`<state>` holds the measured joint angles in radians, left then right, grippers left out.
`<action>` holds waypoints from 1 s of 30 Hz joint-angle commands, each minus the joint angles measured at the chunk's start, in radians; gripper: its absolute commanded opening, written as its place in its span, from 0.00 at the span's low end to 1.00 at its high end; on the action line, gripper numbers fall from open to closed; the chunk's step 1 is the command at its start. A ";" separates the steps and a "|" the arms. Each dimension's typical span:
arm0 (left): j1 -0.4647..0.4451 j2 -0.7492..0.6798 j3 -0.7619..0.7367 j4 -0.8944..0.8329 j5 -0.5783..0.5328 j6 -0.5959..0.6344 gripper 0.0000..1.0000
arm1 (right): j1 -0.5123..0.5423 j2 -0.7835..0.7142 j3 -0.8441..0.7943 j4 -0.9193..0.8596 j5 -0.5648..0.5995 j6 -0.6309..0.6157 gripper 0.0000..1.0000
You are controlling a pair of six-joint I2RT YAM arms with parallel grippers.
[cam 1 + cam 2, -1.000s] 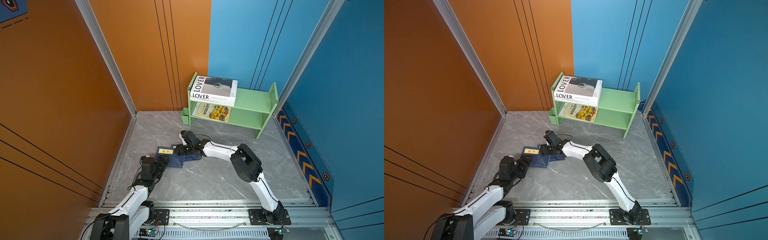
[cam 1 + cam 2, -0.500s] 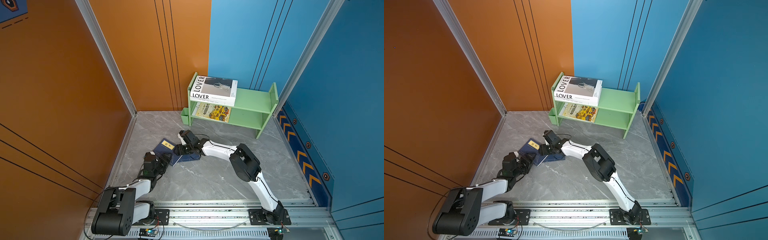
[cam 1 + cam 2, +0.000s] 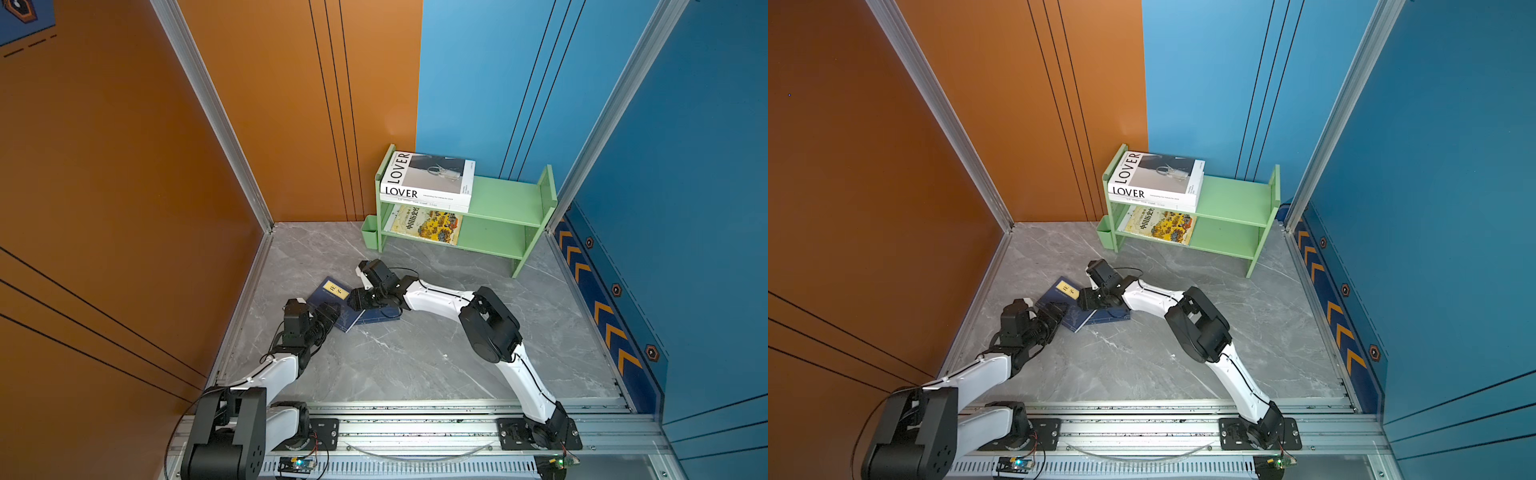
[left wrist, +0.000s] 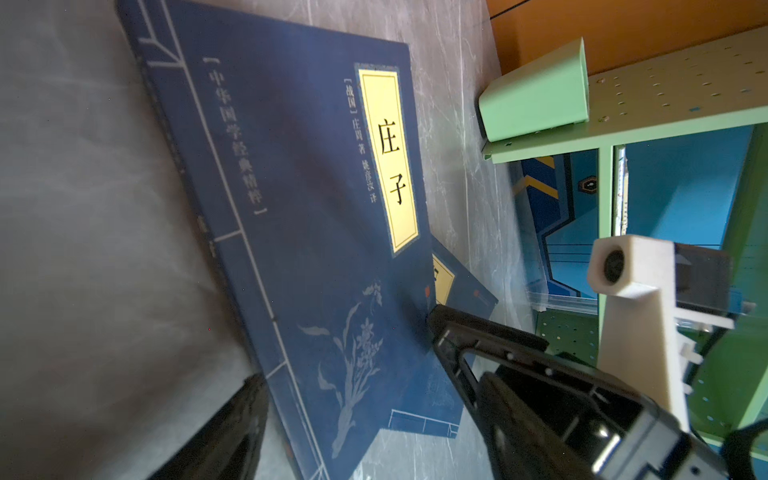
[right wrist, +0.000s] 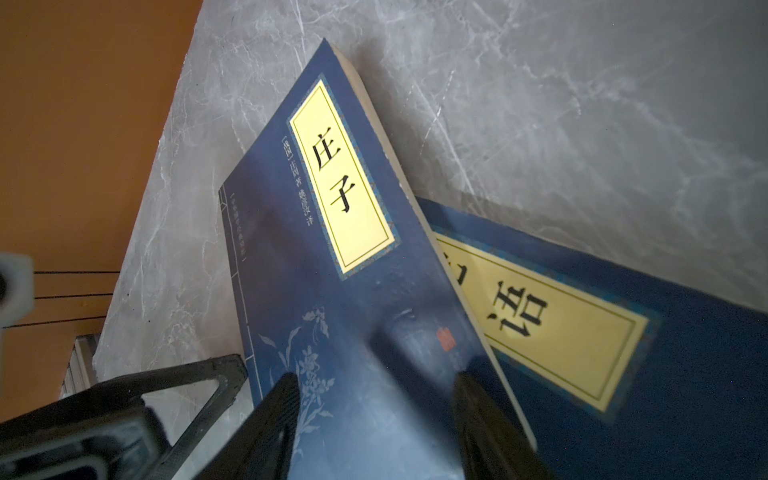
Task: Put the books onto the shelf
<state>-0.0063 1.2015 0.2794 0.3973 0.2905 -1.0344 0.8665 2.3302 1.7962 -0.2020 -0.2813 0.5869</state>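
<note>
Right wrist view: the right gripper (image 5: 378,395) has its jaws apart, both fingertips (image 5: 286,415) just above the cover of the upper navy book (image 5: 316,291). That book lies askew across a second navy book (image 5: 623,374) on the floor (image 3: 415,353) in front of the shelf (image 3: 498,199), toward its cup (image 3: 369,230) end. In both top views the left gripper (image 3: 330,309) sits at the upper book's edge on the side away from the shelf. Its jaws are open. On the shelf's top tier lies a white LOVER book (image 3: 428,178), with a yellow book (image 3: 428,224) on the tier beneath.
</note>
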 commanded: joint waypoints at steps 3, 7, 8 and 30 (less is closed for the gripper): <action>0.020 0.090 0.019 0.067 0.074 0.013 0.77 | 0.001 0.077 -0.036 -0.185 0.022 -0.010 0.62; 0.030 0.128 0.007 0.110 0.075 0.007 0.77 | -0.007 0.094 0.038 -0.217 0.029 -0.032 0.61; 0.031 0.135 0.006 0.115 0.076 0.013 0.77 | -0.010 0.103 0.053 -0.221 0.030 -0.030 0.61; 0.041 0.571 0.010 0.994 0.305 -0.211 0.51 | -0.006 0.231 0.155 -0.301 0.019 0.000 0.55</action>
<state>0.0486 1.7142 0.2794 1.1141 0.5156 -1.1572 0.8581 2.4462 2.0003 -0.3061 -0.2661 0.5728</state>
